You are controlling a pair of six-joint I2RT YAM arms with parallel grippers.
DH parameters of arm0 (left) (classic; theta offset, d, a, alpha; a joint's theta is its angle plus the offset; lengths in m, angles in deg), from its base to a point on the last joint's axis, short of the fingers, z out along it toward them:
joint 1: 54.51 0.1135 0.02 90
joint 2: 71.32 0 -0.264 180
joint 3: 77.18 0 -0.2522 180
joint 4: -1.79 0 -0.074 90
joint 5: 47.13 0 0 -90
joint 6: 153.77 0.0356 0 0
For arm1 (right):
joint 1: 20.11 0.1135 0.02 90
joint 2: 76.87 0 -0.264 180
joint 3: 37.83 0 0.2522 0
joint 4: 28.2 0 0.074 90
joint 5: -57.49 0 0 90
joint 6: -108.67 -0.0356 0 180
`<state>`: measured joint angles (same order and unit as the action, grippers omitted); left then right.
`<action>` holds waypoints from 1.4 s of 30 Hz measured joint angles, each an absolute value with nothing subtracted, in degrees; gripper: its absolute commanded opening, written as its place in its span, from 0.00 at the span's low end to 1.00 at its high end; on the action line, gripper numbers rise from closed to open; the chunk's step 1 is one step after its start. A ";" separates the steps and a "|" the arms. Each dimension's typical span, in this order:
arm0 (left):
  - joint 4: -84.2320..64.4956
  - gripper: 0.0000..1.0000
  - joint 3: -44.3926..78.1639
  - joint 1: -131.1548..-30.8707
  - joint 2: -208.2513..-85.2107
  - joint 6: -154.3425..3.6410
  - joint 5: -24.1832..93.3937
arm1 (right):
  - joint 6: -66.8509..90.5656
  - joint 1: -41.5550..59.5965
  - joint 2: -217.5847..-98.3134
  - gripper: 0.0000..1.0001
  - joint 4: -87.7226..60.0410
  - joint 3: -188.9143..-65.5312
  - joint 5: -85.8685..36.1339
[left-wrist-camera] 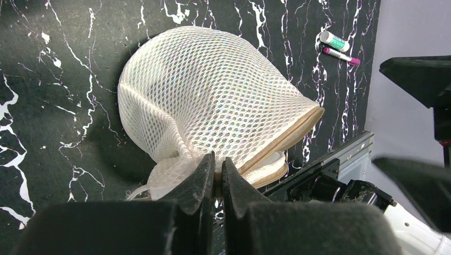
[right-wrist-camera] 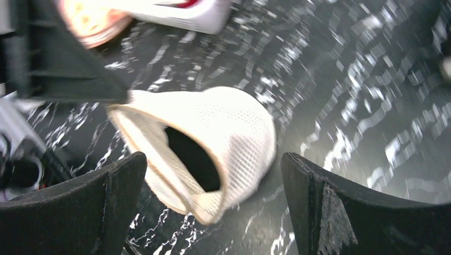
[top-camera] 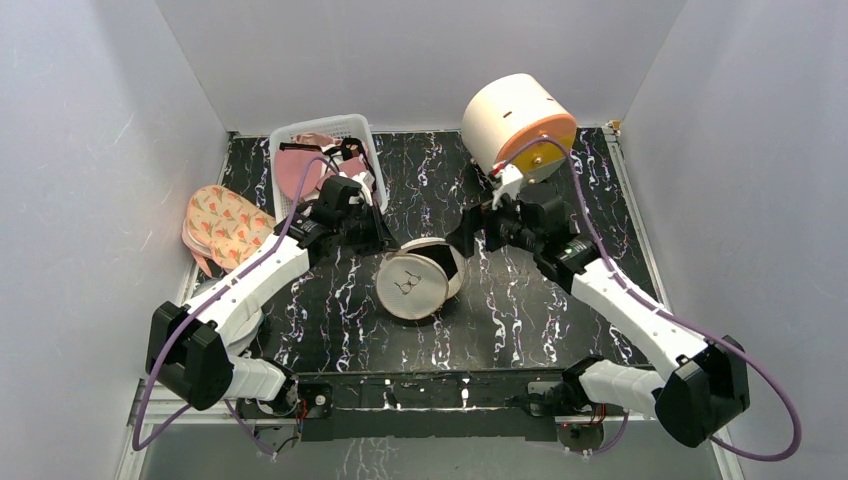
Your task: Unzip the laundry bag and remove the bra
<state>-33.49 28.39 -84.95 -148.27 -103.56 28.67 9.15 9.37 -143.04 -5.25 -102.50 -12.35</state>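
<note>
- The bag (top-camera: 413, 285) lies at the middle of the table (top-camera: 530, 320), between the two arms, with its round flat face tipped up toward the near edge.
- Left jaws: closed on a bunched fold of mesh at the bag's far-left side, pinning it in place.
- Right jaws: wide open and holding nothing, with the bag in the gap below them. That view is blurred, so I cannot tell whether they touch it.
- Done so far, as I judge it: the zip looks at least partly open. A dark slit (right-wrist-camera: 192, 158) gapes along the tan-trimmed rim (left-wrist-camera: 298, 130).
- How far round the rim the zip has run is unclear.
- Left to do: no bra shows through the slit or the mesh, so it is presumably inside and has yet to be pulled out.
- A floral padded piece (top-camera: 226, 224) lies well left of the bag. I cannot tell what it is.
- Room: bare table lies to the right of the bag and in front of it, which gives space to draw something out.
- Behind-left of the bag stands a basket (top-camera: 300, 135), close by the left arm. Behind-right stands a cream drum (top-camera: 512, 118), right by the right arm's wrist.
- The walls close in on three sides.
</note>
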 measured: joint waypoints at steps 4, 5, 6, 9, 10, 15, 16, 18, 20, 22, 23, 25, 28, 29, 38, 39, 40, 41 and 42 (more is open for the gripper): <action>-33.42 0.00 28.39 -84.95 -148.27 -103.15 28.39 | 0.52 7.42 -141.71 0.98 3.28 -102.02 -21.50; -33.40 0.00 28.39 -84.95 -148.27 -103.06 28.21 | -1.08 7.20 -141.64 0.98 4.81 -101.26 -22.64; -33.38 0.00 28.39 -84.95 -148.27 -102.95 28.01 | -2.26 7.20 -141.44 0.98 5.73 -100.47 -23.21; -32.94 0.00 28.43 -84.95 -148.27 -102.53 27.07 | -7.37 7.29 -139.76 0.89 6.32 -95.73 -23.10; -32.88 0.00 28.46 -84.95 -148.27 -102.36 26.77 | -9.38 7.53 -139.15 0.84 5.90 -93.89 -22.88; -32.51 0.00 28.85 -84.95 -148.45 -100.90 25.17 | -17.88 9.72 -138.60 0.76 3.10 -87.62 -24.37; -32.33 0.00 28.87 -84.95 -148.64 -100.57 24.80 | -19.20 10.18 -138.76 0.75 1.97 -86.79 -24.41; -31.79 0.00 29.02 -84.95 -149.04 -100.06 24.15 | -20.70 10.72 -139.56 0.75 0.00 -86.11 -24.41; -31.59 0.00 29.07 -84.95 -149.47 -99.61 23.71 | -21.99 11.40 -141.36 0.73 -2.62 -86.02 -24.50; -31.35 0.00 29.07 -84.95 -149.80 -99.32 23.40 | -22.78 12.19 -143.48 0.61 -4.85 -86.02 -24.76; -31.28 0.00 29.07 -84.95 -149.85 -99.32 23.29 | -23.28 12.62 -144.81 0.54 -6.08 -85.98 -24.89; -30.95 0.01 29.07 -84.95 -149.96 -99.32 22.86 | -23.96 13.24 -147.06 0.45 -8.04 -85.74 -24.80; -30.28 0.14 29.07 -84.95 -150.81 -99.26 22.70 | -24.88 13.65 -148.99 0.26 -9.57 -85.41 -24.43; -30.32 0.24 29.07 -84.95 -151.20 -98.93 22.81 | -24.86 13.63 -149.05 0.20 -9.75 -85.41 -24.41; -33.49 0.98 28.48 -84.95 -152.49 -92.24 28.50 | -24.97 13.63 -145.60 0.08 -10.10 -84.43 -25.50; -33.99 0.98 28.35 -84.95 -152.27 -91.54 29.30 | -24.97 13.63 -145.12 0.08 -10.10 -84.43 -25.90; -35.13 0.98 28.19 -84.95 -151.81 -90.51 30.55 | -24.97 13.63 -144.81 0.08 -10.10 -84.43 -26.25; -35.98 0.98 28.17 -84.97 -151.20 -89.94 31.38 | -24.94 13.63 -144.66 0.08 -10.05 -84.43 -26.64; -37.10 0.98 28.17 -85.17 -150.13 -89.27 32.69 | -24.90 13.63 -144.66 0.08 -9.97 -84.43 -26.95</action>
<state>-37.10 28.17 -85.17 -150.13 -89.27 32.69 -24.90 13.63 -144.66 -9.97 -84.43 -26.95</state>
